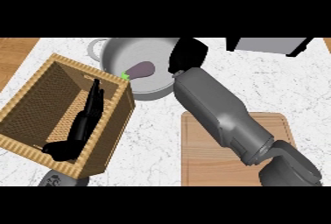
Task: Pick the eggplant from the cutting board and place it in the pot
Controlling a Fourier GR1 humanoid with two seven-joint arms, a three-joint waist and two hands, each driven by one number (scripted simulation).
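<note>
The right arm stretches over the cutting board (213,170); its right hand (187,53) hangs above the pot (123,50), fingers unclear. The eggplant (140,69) lies inside.

We look steeply down from head height onto the marbled counter (149,131), close enough that the right forearm (216,116) rises toward us and fills much of the middle of our one view. Our view faces away from the body: the arms enter from the lower edge, the cutting board (200,166) lies nearest us, the wicker basket (116,131) sits at left, and the pot (119,50) and a grey appliance (268,44) lie at the far, upper edge
</note>
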